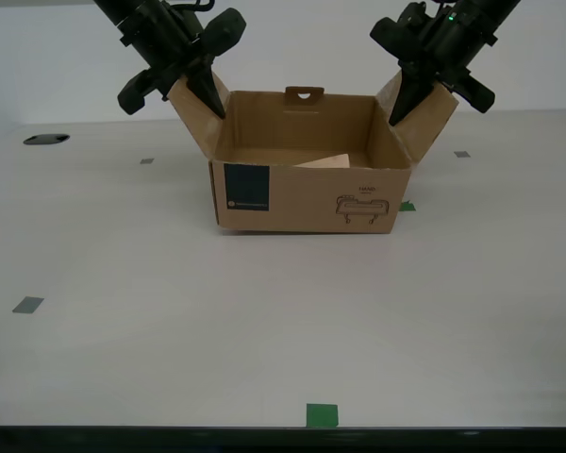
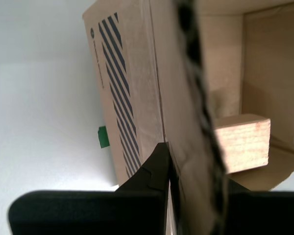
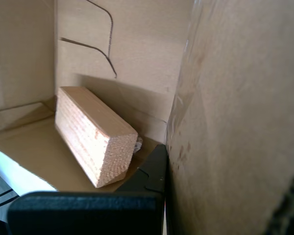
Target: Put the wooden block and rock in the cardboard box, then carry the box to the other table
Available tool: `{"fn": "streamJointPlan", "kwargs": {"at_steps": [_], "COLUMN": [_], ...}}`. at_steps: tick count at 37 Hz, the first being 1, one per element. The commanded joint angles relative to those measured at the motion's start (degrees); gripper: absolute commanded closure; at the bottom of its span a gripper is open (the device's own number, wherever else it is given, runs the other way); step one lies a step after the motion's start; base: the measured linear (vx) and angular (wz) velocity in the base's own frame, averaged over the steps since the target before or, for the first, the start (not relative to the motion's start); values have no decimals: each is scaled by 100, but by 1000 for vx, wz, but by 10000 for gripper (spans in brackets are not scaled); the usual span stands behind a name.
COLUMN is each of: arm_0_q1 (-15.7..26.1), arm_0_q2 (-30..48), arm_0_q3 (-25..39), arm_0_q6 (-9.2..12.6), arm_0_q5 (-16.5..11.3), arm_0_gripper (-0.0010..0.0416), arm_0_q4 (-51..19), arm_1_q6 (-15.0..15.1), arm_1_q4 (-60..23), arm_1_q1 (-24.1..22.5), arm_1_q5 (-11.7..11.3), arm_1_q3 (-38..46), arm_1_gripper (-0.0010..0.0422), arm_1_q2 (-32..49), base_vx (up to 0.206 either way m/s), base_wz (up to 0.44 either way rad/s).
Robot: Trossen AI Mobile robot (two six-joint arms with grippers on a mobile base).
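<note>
**Box loaded and gripped by both flaps – lift not yet begun**

Table (image 1: 170,321): smooth and beige, with grey tape squares and some green tape. The cardboard box (image 1: 302,198) stands on it toward the far side, square to the exterior view and flat on its base.

Box: top open, side flaps raised and splayed outward. The first gripper (image 1: 203,90) is pinched tight on the flap at the exterior view's left, and the second gripper (image 1: 406,99) is pinched likewise on the flap at the exterior view's right. Each wrist view shows the card edge running between near-closed fingers.

Contents: the wooden block (image 3: 95,134) lies on the box floor, near a side wall. A speckled scrap just behind it is probably the rock (image 3: 138,143), but it is too hidden to confirm.

Judgement: the step in hand is the lift and carry. Flaps are a weak hold – they hinge and may tear. Both arms should rise together and evenly, keeping their spacing fixed so the box neither sags nor folds. The base should move slowly, since the block is loose and could slide.

Markings: the dark blue label (image 1: 245,189) carries small white print, which is unreadable. A black line drawing (image 1: 363,209) has a short reddish word above it – too small to read. Dark diagonal stripes (image 2: 115,88) mark the end wall. No brand can be made out
</note>
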Motion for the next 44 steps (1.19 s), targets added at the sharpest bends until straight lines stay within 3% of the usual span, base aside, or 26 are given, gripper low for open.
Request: {"fn": "streamJointPlan", "kwargs": {"at_steps": [1,14,18,22,27,32,44], "arm_0_q1": [0,0,0,0,0,4,7], "arm_0_q2": [-133,-614,-767,-898,-1016,-1178,-1674], "arm_0_q3": [2,2,-28,-116,-280,-535,-1067], "arm_0_q6": [-17,0,2,4,24,28,138], "arm_0_q5": [-9,-7,-4,-4,-4,-2,-2], "arm_0_gripper": [407,407,407,407,407,407,407], "arm_0_q4": [-140,-308,-352,-343,-352,-334,-254], "arm_1_q6": [48,254,341,341,378,682,778], "arm_1_q4": [-70,-247,-293,-295,-511,-835,-960], "arm_1_q1": [-37,-157,-157,-160,-170,-256,-385], "arm_1_q5": [44,72,232,232,271,297,297], "arm_1_q3": [11,11,11,11,9,0,-83], "arm_1_gripper": [413,413,413,413,413,413,413], "arm_1_q2": [-35,-149,-267,-393,-466,-557,-824], "base_vx": [0,0,0,0,0,0,0], "base_wz": [0,0,0,0,0,0,0]}}
